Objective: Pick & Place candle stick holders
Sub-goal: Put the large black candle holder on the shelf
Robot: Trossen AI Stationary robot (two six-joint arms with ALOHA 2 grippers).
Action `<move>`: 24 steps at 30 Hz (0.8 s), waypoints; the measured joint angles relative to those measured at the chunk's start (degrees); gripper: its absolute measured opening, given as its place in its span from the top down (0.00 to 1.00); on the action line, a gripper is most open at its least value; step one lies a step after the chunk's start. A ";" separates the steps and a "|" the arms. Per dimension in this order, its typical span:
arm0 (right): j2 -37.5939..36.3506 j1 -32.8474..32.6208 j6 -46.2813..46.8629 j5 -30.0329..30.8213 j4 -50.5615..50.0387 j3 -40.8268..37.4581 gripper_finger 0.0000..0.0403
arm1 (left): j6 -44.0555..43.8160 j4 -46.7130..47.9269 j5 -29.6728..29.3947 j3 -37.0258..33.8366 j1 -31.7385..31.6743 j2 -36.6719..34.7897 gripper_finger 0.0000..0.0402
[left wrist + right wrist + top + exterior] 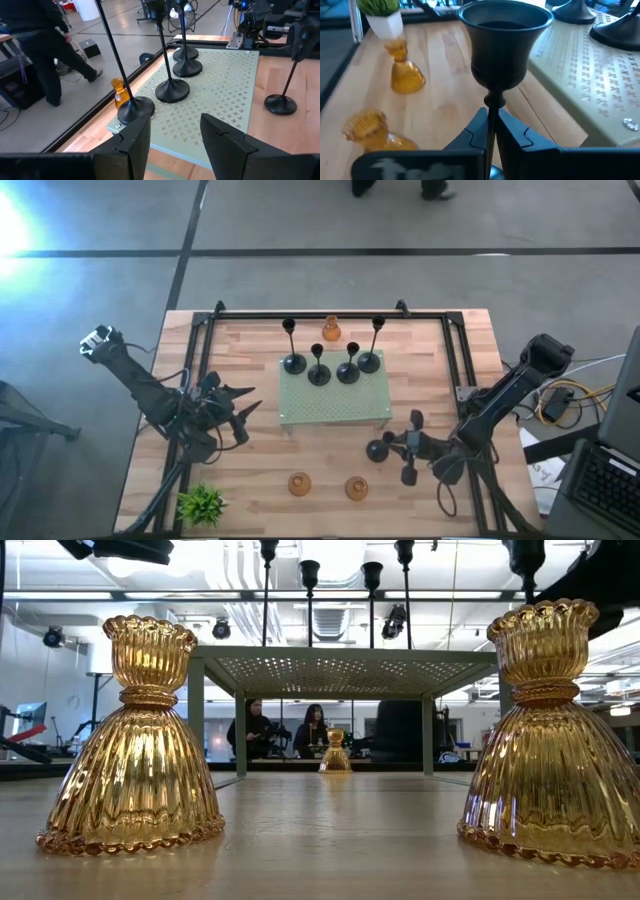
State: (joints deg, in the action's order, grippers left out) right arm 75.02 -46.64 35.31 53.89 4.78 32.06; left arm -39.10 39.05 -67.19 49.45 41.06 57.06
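Several black candle stick holders (pixel 318 373) stand by their round bases on a green perforated platform (pixel 300 405); they also show in the left wrist view (pixel 172 90). One amber holder (pixel 331 332) stands behind the platform. Two more amber holders (pixel 299 483) (pixel 356 488) stand near the table's front edge. My right gripper (pixel 405 448), right of the platform's front corner, is shut on another black holder (pixel 505 40). My left gripper (pixel 238 415) is open and empty left of the platform. My right gripper pinches the black holder's thin stem (pixel 492 106) between its two fingers, just below the cup. The fingers (pixel 479 131) come about level from the table's right side and lie across the stem. The holder stands nearly upright; whether its base (pixel 280 103) touches the wood, I cannot tell.
A small green plant (pixel 203 502) stands at the front left corner. A black frame rail (pixel 330 313) runs along the table's far edge and sides. Bare wood lies between the platform and the two front amber holders. People (pixel 260 728) show in the room beyond the table.
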 joint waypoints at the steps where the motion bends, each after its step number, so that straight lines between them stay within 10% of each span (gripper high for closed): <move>1: -0.89 0.18 -0.01 -0.22 -0.46 0.41 0.96 | -0.05 0.00 0.01 0.00 0.00 0.00 0.56; 11: -10.94 3.99 -16.12 -3.12 -10.98 18.41 0.97 | -0.06 -0.02 0.01 0.00 -0.02 0.00 0.56; 24: -0.73 21.01 -18.64 -17.70 -24.88 37.64 0.97 | 3.33 -0.04 -2.43 0.00 -0.02 0.00 0.56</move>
State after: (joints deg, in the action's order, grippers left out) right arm 74.29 -25.62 16.67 36.19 -20.10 69.70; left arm -35.77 39.01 -69.62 49.45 41.04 57.06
